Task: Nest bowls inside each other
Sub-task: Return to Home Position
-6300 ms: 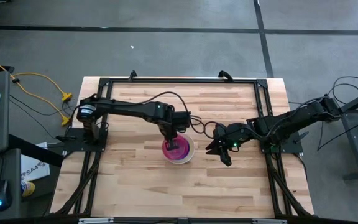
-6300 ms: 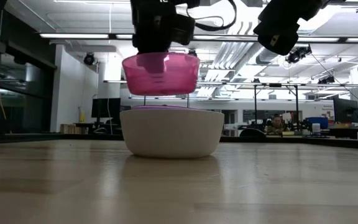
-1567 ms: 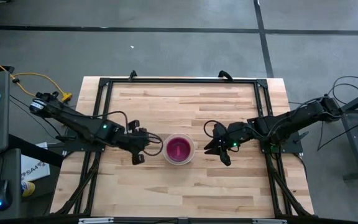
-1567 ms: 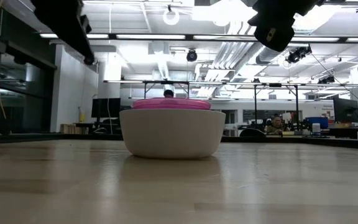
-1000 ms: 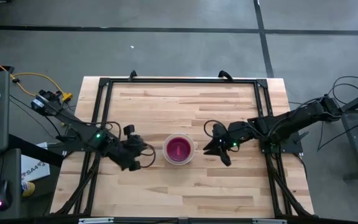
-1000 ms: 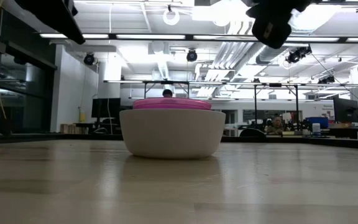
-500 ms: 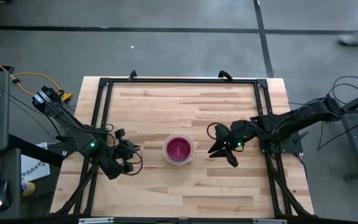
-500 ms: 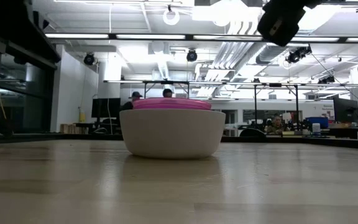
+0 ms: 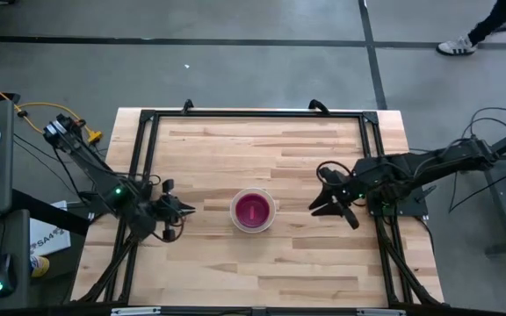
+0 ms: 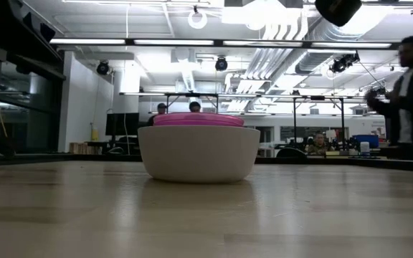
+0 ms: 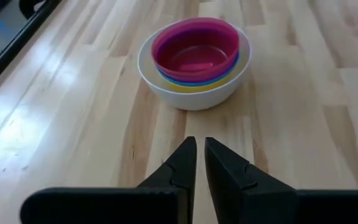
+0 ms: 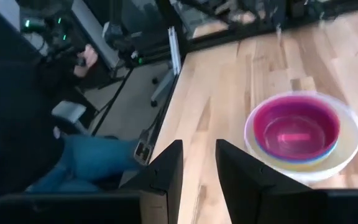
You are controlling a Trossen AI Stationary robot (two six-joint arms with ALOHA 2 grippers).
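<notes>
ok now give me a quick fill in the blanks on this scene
The red-pink bowl sits innermost; the outermost bowl is ___.
Next inside it shows a ___ rim.
The left gripper and right gripper each hold ___.
Missing: white, yellow, nothing

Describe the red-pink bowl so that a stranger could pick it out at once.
At the middle of the wooden table stands one stack of nested bowls, with the white bowl outermost and only the rims of the yellow bowl and the blue bowl showing inside it. The red-pink bowl is the innermost, topmost one, the only one whose inside is in view.
</notes>
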